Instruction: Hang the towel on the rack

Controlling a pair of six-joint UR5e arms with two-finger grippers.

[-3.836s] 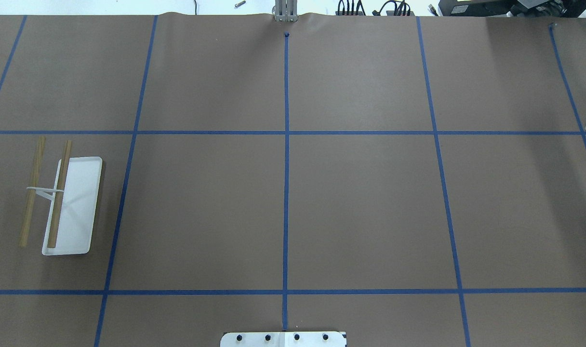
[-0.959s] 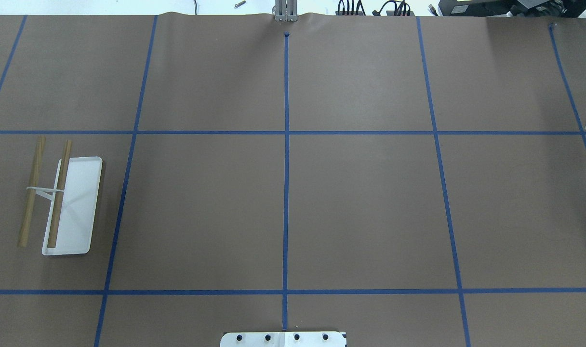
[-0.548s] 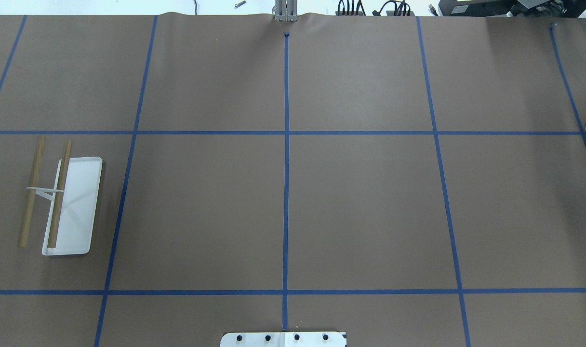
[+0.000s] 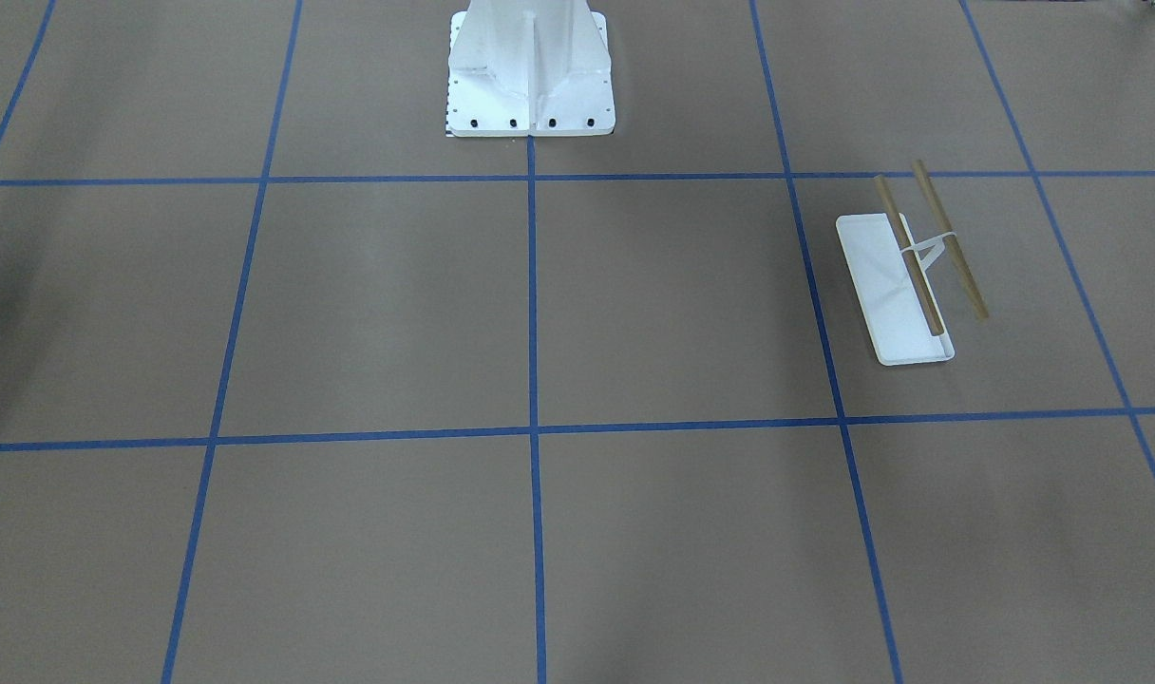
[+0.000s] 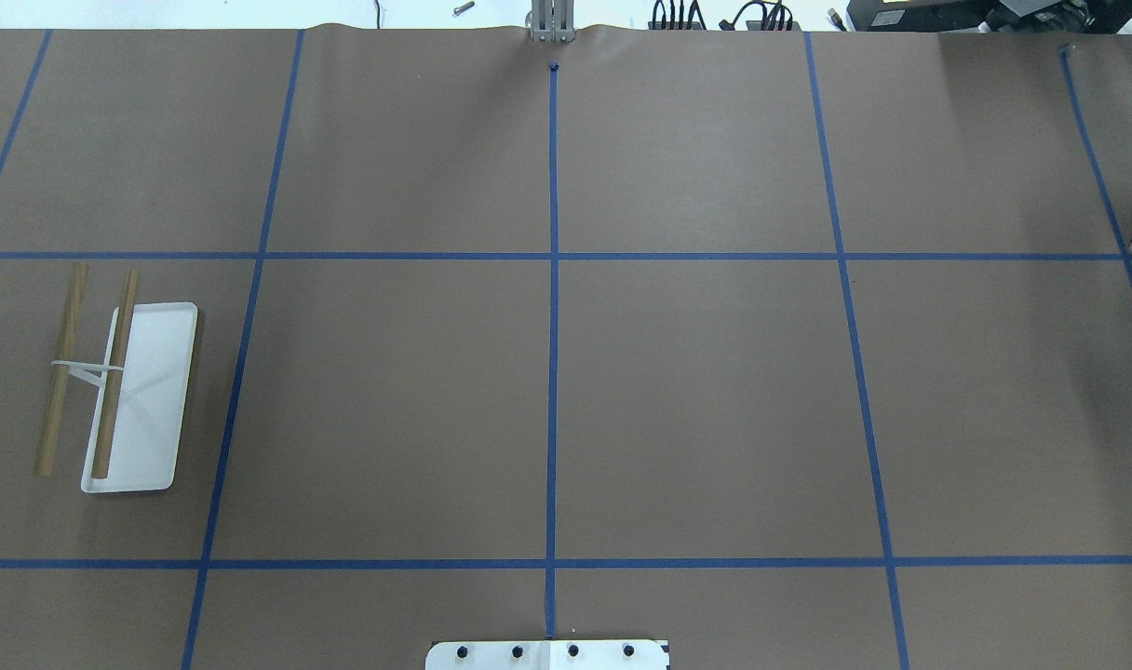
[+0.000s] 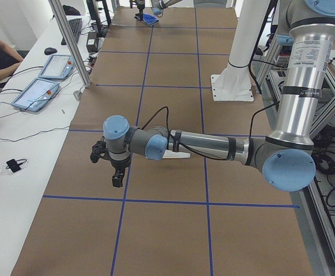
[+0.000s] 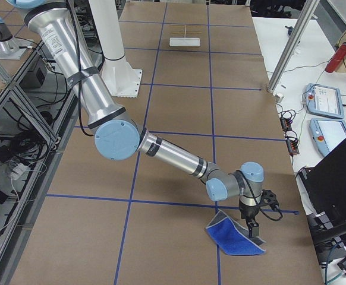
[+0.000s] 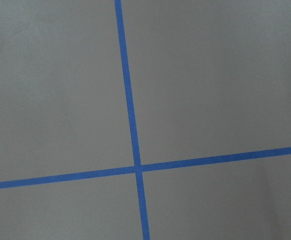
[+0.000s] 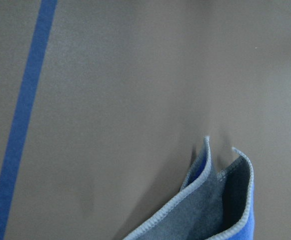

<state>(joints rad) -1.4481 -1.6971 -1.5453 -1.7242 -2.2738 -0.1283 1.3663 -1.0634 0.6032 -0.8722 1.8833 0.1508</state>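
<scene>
The right claw point(image 7: 252, 228) slants down at the towel point(image 7: 235, 240), over the cloth's one-o'clock corner in the right side view. It is not pinched on the fabric, but I cannot tell whether it is parted or shut (its own wrist camera shows no fingers, only cloth). In that wrist view, at five o'clock, a hemmed edge of the towel point(image 9: 208, 210) stands off the worktop point(image 5: 696, 400) in a soft double fold, with the grey underside turned up. The left claw point(image 6: 117, 177) hangs over bare brown paper near a tape crossing, and whether it is parted cannot be told either. The rack point(image 5: 156, 409) stands at nine o'clock in the overhead view, at the opposite end of the worktop and well apart from the towel. Both its wooden rods point(image 5: 114, 372) are bare. The cloth looks light, thin and floppy, so it will probably sag and bunch from whatever point is pinched. A corner or the stitched hem seems the best hold, so that the rest trails flat. The rack also looks light, so a dragging towel could tip or shift it.
</scene>
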